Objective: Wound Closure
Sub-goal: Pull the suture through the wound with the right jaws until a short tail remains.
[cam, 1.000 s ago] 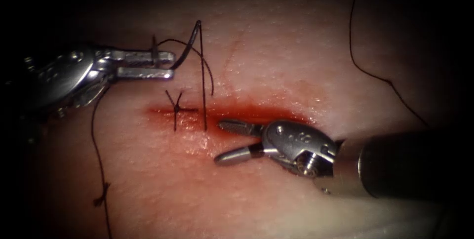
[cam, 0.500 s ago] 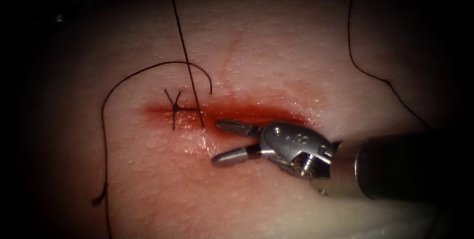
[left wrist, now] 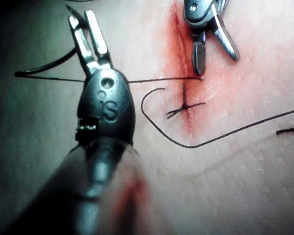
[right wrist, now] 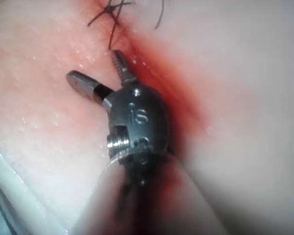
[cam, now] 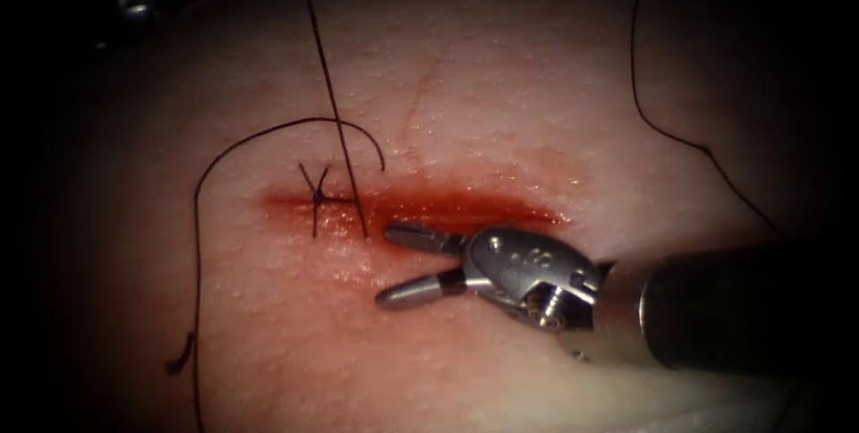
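Observation:
The cut (cam: pixel 465 208) runs across the tissue (cam: pixel 501 102), wet with red fluid. A tied stitch (cam: pixel 318 196) closes its left end. Just right of it, thread (cam: pixel 335 111) leaves the tissue and rises taut up and to the left. My right tool (cam: pixel 385 265) lies along the cut's near edge with its jaws open on nothing, tips close to that thread's exit; it also shows as the right tool (right wrist: pixel 94 64). My left tool (left wrist: pixel 82 18) is shut on the needle (left wrist: pixel 49 63) near its pointed end. The needle is out of the tissue, trailing the taut thread (left wrist: pixel 152 80).
A slack loop of thread (cam: pixel 201 200) curves over the tissue left of the cut and ends in a frayed tail (cam: pixel 179 357). Another loose strand (cam: pixel 662 129) lies on the right side. The tissue's pale near edge (cam: pixel 626 406) runs under the right shaft.
The left tool has carried the needle up and left out of the endoscope picture, drawing thread through the tissue until it is taut. The right tool has slid slightly left, still open.

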### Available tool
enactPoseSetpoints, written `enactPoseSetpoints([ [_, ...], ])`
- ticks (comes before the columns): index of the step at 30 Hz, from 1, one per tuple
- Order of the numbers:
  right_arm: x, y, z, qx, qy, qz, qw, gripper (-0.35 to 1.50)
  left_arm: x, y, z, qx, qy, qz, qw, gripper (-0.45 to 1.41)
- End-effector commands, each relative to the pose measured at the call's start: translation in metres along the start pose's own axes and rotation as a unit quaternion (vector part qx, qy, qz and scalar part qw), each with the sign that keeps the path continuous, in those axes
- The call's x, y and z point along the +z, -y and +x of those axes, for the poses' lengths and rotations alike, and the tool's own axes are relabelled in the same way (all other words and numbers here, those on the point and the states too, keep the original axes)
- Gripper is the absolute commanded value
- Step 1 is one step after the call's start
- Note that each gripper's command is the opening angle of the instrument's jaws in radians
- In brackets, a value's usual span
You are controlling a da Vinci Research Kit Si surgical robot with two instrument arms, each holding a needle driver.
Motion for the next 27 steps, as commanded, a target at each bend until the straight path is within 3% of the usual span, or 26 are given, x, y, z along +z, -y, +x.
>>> enactPoseSetpoints([
  [1, 0.0010, 0.0003, 0.0003, 0.002, -0.003, 0.001, 1.000, 0.79, 0.0002, -0.0001, -0.0010, -0.002, -0.002, -0.003, 1.000, -0.45],
  [5, 0.0017, 0.0004, 0.0014, 0.008, 0.001, -0.012, 1.000, 0.81, -0.0013, -0.0019, -0.0016, -0.019, -0.002, -0.009, 1.000, -0.45],
  [11, 0.0017, -0.0008, 0.0014, 0.016, 0.014, -0.032, 0.999, 0.90, -0.0033, -0.0026, 0.0005, -0.020, 0.002, -0.004, 1.000, -0.45],
  [18, 0.0011, -0.0010, 0.0015, 0.019, 0.016, -0.031, 0.999, 0.88, -0.0032, -0.0030, 0.0012, -0.021, 0.010, 0.001, 1.000, -0.45],
  [27, 0.0031, -0.0023, 0.0019, 0.024, 0.013, -0.044, 0.999, 0.91, -0.0031, -0.0048, 0.0032, -0.015, 0.007, -0.003, 1.000, -0.45],
])
